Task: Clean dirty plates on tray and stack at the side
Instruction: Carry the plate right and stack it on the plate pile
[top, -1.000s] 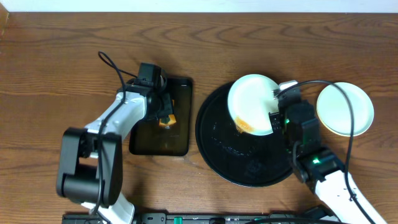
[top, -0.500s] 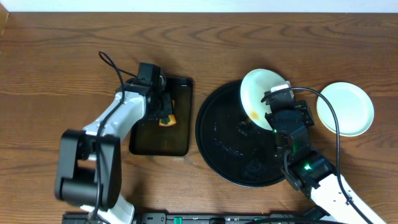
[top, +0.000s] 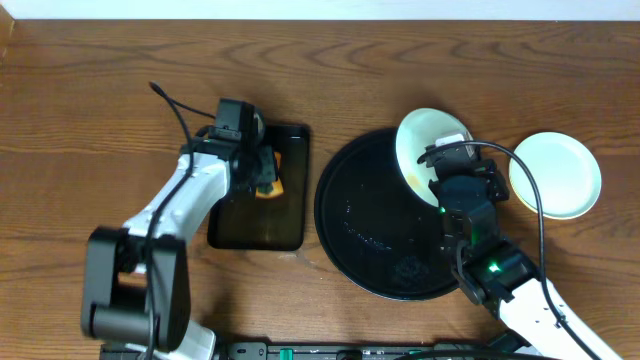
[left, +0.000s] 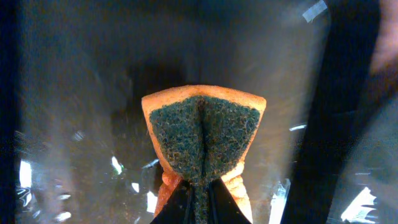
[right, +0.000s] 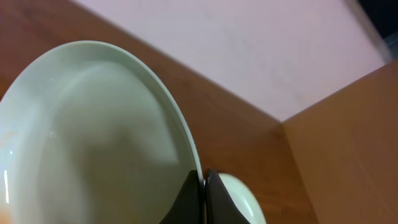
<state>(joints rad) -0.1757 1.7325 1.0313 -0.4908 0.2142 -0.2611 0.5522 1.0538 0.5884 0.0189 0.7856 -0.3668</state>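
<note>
My right gripper (top: 447, 165) is shut on the rim of a pale mint-white plate (top: 424, 143) and holds it tilted up over the right side of the large round black tray (top: 355, 225). The plate fills the right wrist view (right: 93, 137), with the fingers (right: 204, 186) pinching its edge; a faint orange smear shows at its left. A second pale plate (top: 555, 175) lies flat on the table right of the tray and peeks behind the fingers in the right wrist view (right: 239, 199). My left gripper (top: 262, 180) is shut on an orange sponge with a green scrub face (left: 202, 140).
A smaller rectangular black tray (top: 262, 215) lies left of the round tray, wet and glossy, with the sponge held over it. A wooden side wall (right: 348, 137) and pale back wall (right: 249, 43) bound the table.
The right gripper has lifted the plate and tipped it more upright, shifting it right toward the tray's edge. The left arm has shifted slightly with the sponge.
</note>
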